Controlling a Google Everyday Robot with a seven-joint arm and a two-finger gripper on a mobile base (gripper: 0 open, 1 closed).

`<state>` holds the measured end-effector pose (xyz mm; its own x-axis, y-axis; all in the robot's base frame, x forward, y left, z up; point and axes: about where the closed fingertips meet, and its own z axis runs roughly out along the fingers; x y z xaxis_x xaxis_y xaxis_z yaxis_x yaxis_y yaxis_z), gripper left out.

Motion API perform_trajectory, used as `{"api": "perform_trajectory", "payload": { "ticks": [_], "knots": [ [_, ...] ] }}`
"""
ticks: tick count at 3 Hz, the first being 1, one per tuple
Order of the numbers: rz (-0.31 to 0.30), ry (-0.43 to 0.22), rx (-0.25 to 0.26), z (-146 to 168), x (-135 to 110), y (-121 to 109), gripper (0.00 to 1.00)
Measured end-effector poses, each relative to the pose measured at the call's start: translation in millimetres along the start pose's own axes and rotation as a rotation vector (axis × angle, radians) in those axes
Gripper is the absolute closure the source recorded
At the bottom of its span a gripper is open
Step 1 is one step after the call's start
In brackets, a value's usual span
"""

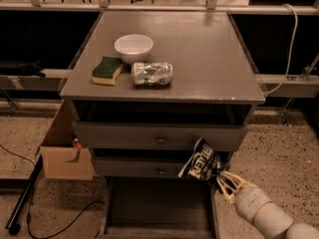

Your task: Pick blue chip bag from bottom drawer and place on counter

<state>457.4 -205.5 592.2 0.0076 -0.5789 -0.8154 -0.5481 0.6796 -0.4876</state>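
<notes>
The blue chip bag [201, 163], dark navy foil with white lettering, hangs in the air in front of the two knobbed drawers, above the right side of the open bottom drawer [158, 208]. My gripper [223, 182] comes in from the lower right and is shut on the bag's lower right corner. The bottom drawer is pulled out and its dark floor shows bare. The grey counter [199, 54] lies above, well over the bag.
On the counter's left part stand a white bowl [133, 47], a green and yellow sponge [107, 69] and a crushed silver-green can [152, 74]. A cardboard box [65, 151] sits on the floor left of the cabinet. A cable runs down at the right.
</notes>
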Motion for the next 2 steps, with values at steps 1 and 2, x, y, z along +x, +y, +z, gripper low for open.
{"api": "perform_trajectory", "payload": {
  "ticks": [1,2],
  "knots": [
    [-0.025,-0.037,0.054,-1,-31,-37,1.0],
    [-0.094,-0.058,0.092,-9,-72,-81,1.0]
  ]
}}
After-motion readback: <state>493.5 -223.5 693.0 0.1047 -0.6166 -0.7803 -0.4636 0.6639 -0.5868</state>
